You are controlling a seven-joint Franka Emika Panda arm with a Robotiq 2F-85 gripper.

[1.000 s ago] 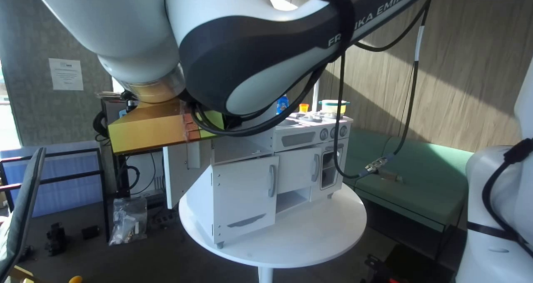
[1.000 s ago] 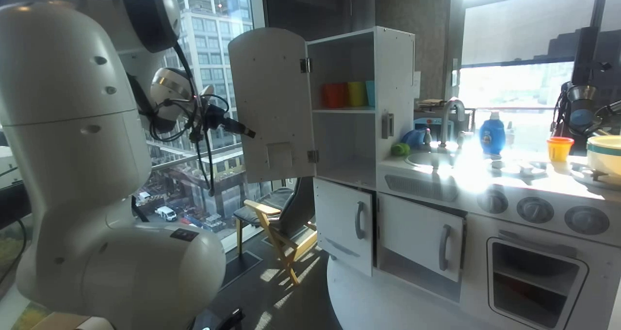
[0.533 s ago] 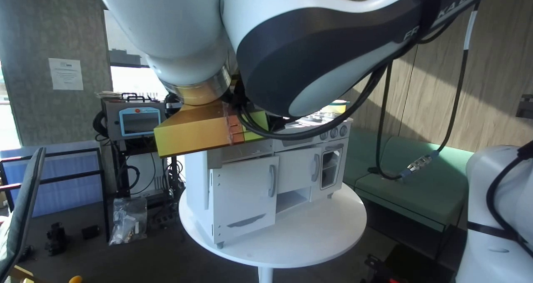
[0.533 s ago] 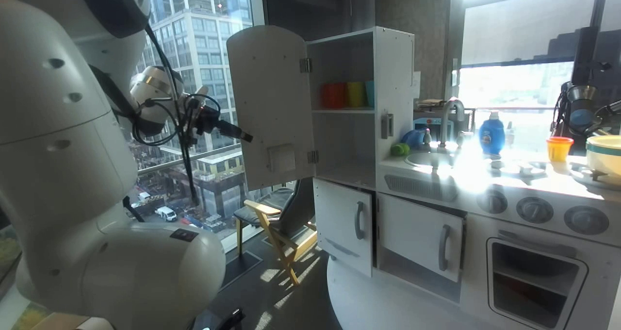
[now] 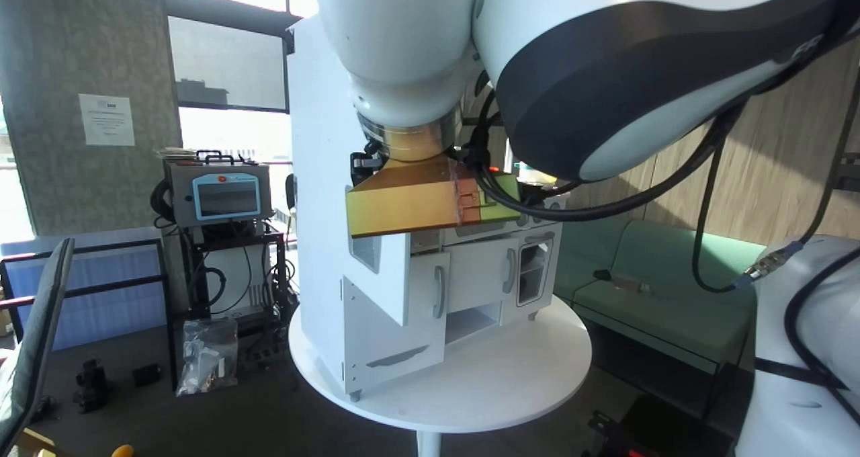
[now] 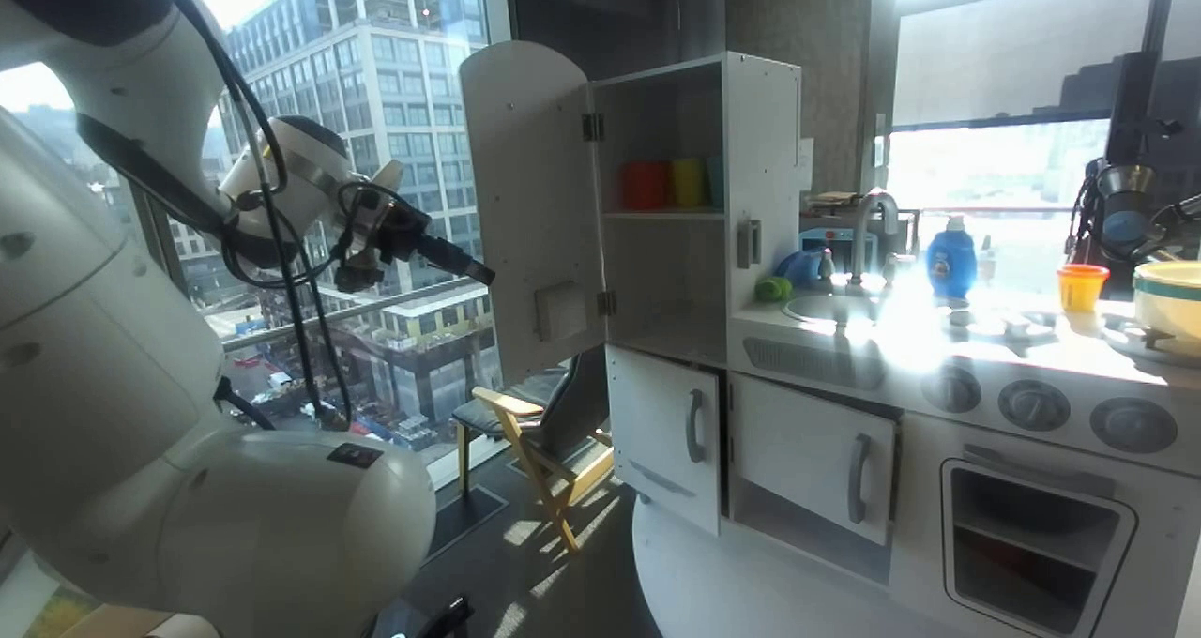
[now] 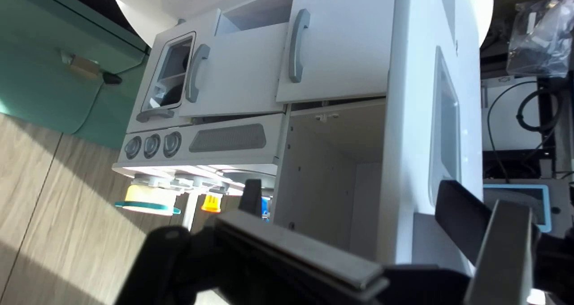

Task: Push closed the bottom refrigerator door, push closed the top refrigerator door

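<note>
The top refrigerator door (image 6: 530,206) stands well open, swung out from the fridge (image 6: 765,188) on its hinges (image 6: 606,302), while the bottom refrigerator door (image 6: 662,432) sits almost home, a dark gap along its free edge. The gripper (image 7: 354,202) is spread wide and clamped on nothing; in the wrist view the top door's free edge shows between its fingers (image 7: 463,213), one beside the outer face near the grey dispenser (image 7: 445,134), the other toward the inner side (whether either touches the door, I cannot tell). The step in hand looks to be closing that top door. To do it well, lay the outer finger flat on the outer face, close to the free edge where leverage is best, and sweep it in an arc about the hinges rather than straight, so it does not skid off. The inner finger is the worry: slide it clear before the door nears the fridge's front, or it may be pinched. Finish slowly, since a quick shove could bounce the door back. The bottom door may then want a nudge to sit flush.
</note>
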